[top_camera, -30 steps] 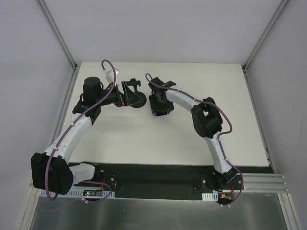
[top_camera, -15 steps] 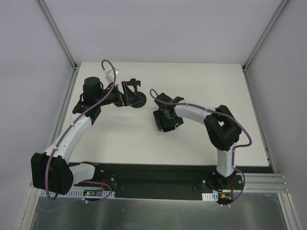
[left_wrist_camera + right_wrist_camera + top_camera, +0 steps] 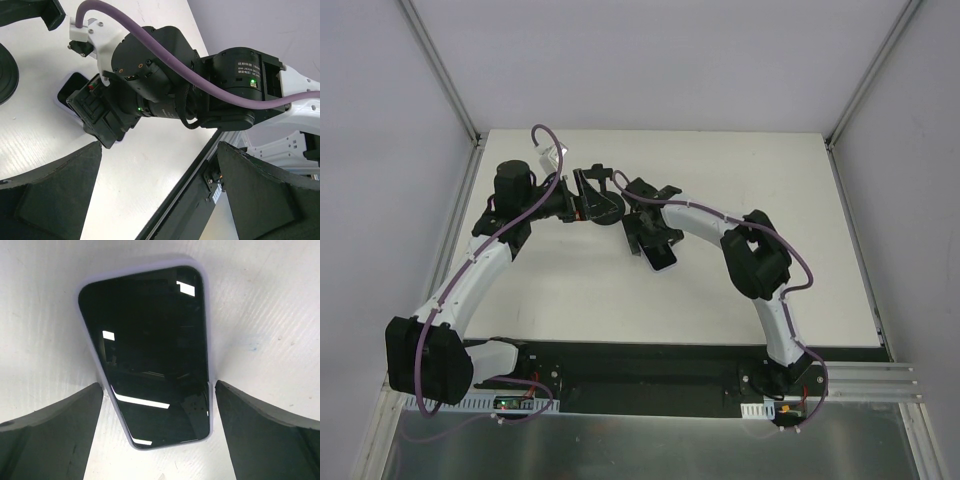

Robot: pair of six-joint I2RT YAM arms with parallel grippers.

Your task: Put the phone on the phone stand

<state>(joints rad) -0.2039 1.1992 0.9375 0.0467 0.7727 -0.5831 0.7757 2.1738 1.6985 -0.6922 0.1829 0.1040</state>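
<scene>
The phone lies flat on the white surface, screen up, with its pale rim showing all round the dark glass. The right hand hangs directly over the phone's near end. Its two fingers are spread wide and stand one on each side of the long edges, with nothing gripped. From the wrist view I cannot be sure whether the left-side finger already touches the rim or only sits just beside it.

The phone stand is upright on its disc base, near the phone and a little farther back on the surface. The left hand is raised well above the surface, also wide open and holding nothing.

The step in hand looks like the grasp. To do it well, the fingertips should go right down to the surface, because the phone is slim and offers little edge to catch. The fingers should close squarely across the width so both pads meet the rim together and the phone does not spin or skate on the smooth surface. A grip nearer the middle of its length would probably keep it from drooping when lifted. The glass is glossy, so the squeeze belongs on the rim.

The left hand is too high up to steady the stand's base.
</scene>
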